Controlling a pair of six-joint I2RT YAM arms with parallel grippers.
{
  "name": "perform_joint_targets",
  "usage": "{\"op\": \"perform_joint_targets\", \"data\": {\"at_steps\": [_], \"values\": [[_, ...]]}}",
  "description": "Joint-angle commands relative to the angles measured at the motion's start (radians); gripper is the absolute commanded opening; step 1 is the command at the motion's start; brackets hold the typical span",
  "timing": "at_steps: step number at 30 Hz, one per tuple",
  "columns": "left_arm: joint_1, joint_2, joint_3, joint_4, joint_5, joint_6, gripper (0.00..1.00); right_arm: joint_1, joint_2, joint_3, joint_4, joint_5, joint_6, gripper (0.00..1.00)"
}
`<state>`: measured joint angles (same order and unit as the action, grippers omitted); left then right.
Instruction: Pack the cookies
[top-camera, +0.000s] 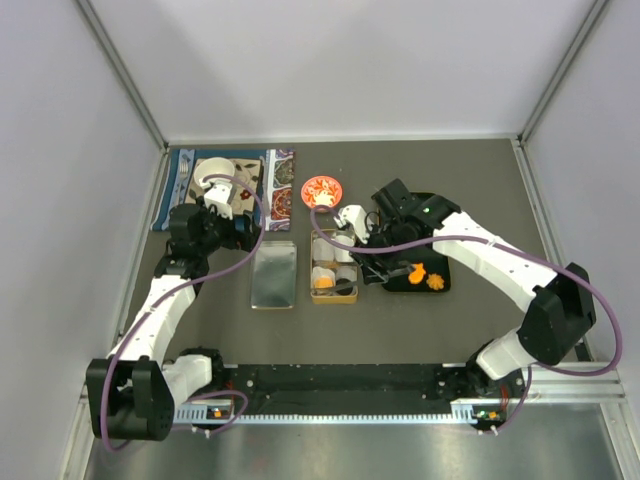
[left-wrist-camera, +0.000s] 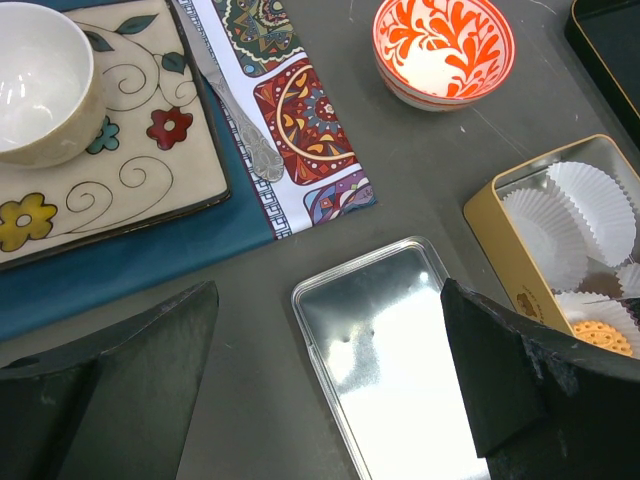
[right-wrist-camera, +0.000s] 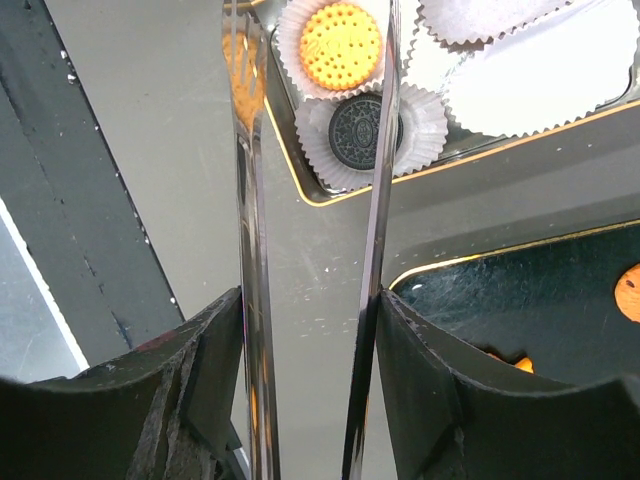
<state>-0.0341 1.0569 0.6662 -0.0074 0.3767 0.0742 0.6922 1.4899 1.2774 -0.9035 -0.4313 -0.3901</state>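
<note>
The gold tin (top-camera: 333, 297) holds white paper cups; one has a round orange cookie (right-wrist-camera: 342, 45), the one beside it a black cookie (right-wrist-camera: 362, 125). The orange one also shows in the left wrist view (left-wrist-camera: 603, 337). More orange cookies (top-camera: 437, 282) lie on the black tray (top-camera: 424, 203), one at the right wrist view's edge (right-wrist-camera: 628, 292). My right gripper (right-wrist-camera: 310, 310) holds metal tongs (right-wrist-camera: 250, 250), whose blades stand apart and reach over the black cookie's cup. My left gripper (left-wrist-camera: 330, 340) is open and empty above the silver tin lid (left-wrist-camera: 400, 360).
A red-and-white bowl (left-wrist-camera: 444, 48) stands behind the tin. At the back left a patterned placemat (left-wrist-camera: 310, 130) carries a floral plate (left-wrist-camera: 120, 170), a white cup (left-wrist-camera: 35, 80) and a fork (left-wrist-camera: 235, 100). The lid (top-camera: 273, 276) lies left of the tin.
</note>
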Motion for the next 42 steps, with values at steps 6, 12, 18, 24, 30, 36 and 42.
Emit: {"op": "perform_joint_targets", "data": {"at_steps": [6,12,18,24,30,36,42], "values": [[-0.003,-0.006,0.009,0.035,0.004,0.007,0.99,0.018,-0.043,0.071,0.038,0.023,0.007,0.53],[-0.003,-0.006,0.012,0.032,0.005,0.006,0.99,0.000,-0.079,0.108,0.038,0.089,0.017,0.49],[-0.003,-0.011,0.013,0.032,0.010,0.007,0.99,-0.100,-0.108,0.109,0.051,0.086,0.039,0.45],[-0.003,-0.011,0.013,0.030,0.013,0.004,0.99,-0.250,-0.177,0.068,0.058,0.075,0.036,0.45],[-0.003,-0.018,0.012,0.030,0.014,0.006,0.99,-0.399,-0.253,-0.016,0.058,0.043,0.007,0.45],[-0.003,-0.017,0.012,0.030,0.022,0.001,0.99,-0.540,-0.304,-0.124,0.057,0.040,-0.029,0.44],[-0.003,-0.024,0.013,0.029,0.025,-0.001,0.99,-0.681,-0.292,-0.180,0.060,0.020,-0.069,0.44]]}}
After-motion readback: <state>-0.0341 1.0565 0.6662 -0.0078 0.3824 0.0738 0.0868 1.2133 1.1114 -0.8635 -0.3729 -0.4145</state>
